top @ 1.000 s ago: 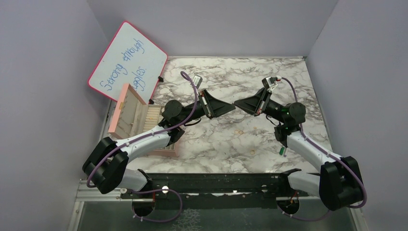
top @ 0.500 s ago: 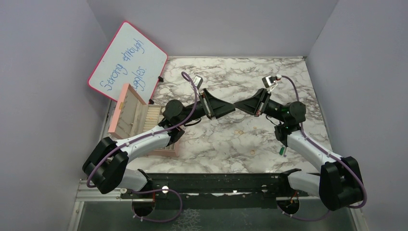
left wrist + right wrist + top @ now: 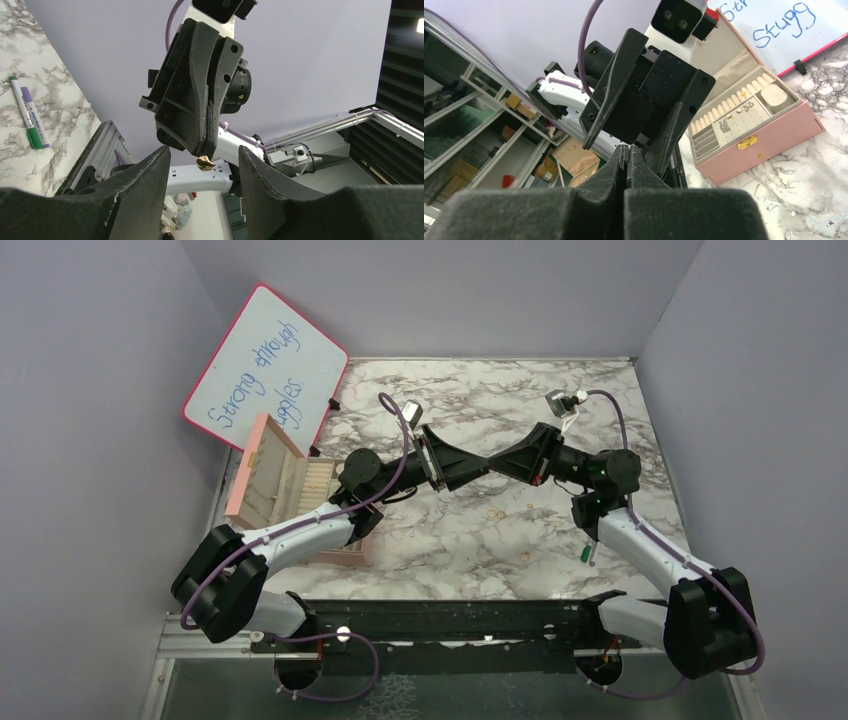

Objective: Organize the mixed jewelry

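My two grippers meet tip to tip above the middle of the marble table. My right gripper [image 3: 499, 461] is shut on a tiny gold jewelry piece [image 3: 205, 162], which sticks out of its closed tips in the left wrist view. My left gripper [image 3: 486, 462] is open, with one finger [image 3: 145, 175] on each side of the gold piece, not touching it. In the right wrist view my right gripper [image 3: 627, 149] has its jaws pressed together and the gold piece is hidden. A few tiny gold rings [image 3: 495, 512] lie loose on the marble below.
An open pink compartmented box [image 3: 275, 490] stands at the left, under my left arm; it also shows in the right wrist view [image 3: 769, 140]. A whiteboard [image 3: 265, 365] leans at the back left. A green-and-white pen [image 3: 587, 552] lies by my right arm.
The right gripper has turned a little. The tips still meet.
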